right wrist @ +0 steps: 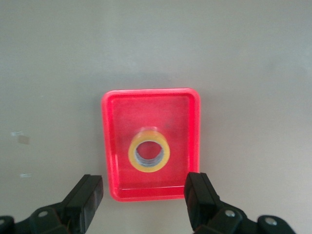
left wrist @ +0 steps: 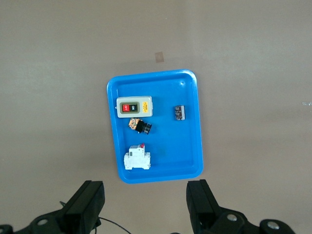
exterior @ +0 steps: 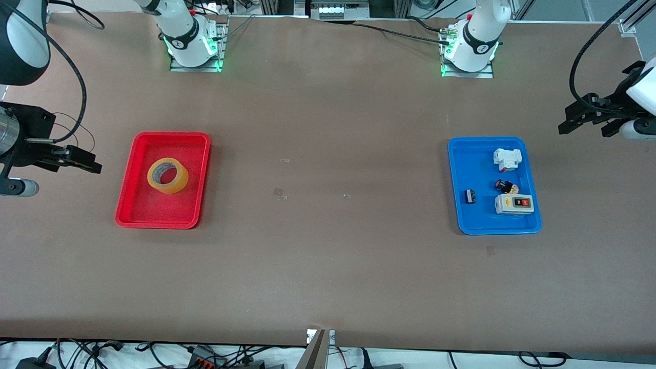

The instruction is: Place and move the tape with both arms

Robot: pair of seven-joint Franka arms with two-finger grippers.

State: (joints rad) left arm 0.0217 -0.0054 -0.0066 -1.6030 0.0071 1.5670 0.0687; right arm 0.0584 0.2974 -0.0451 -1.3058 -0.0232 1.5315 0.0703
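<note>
The yellow-amber tape roll (exterior: pixel 174 187) lies flat in the red tray (exterior: pixel 154 207) toward the right arm's end of the table. In the right wrist view the tape (right wrist: pixel 148 168) sits in the same tray (right wrist: pixel 117 146). My right gripper (exterior: pixel 82 159) is open and empty, up over the table just outside the red tray; its own view shows it (right wrist: pixel 145 197) above the tray's edge. My left gripper (exterior: pixel 576 120) is open and empty over the table at the left arm's end, beside the blue tray (exterior: pixel 476 169). In its own view it (left wrist: pixel 145 201) hangs just outside that tray's rim (left wrist: pixel 168 146).
The blue tray holds a grey switch box (exterior: pixel 514 204), a white breaker (exterior: pixel 507 159), a black-and-yellow button (exterior: pixel 506 186) and a small black part (exterior: pixel 470 196). The switch box also shows in the left wrist view (left wrist: pixel 134 107). Brown table between the trays.
</note>
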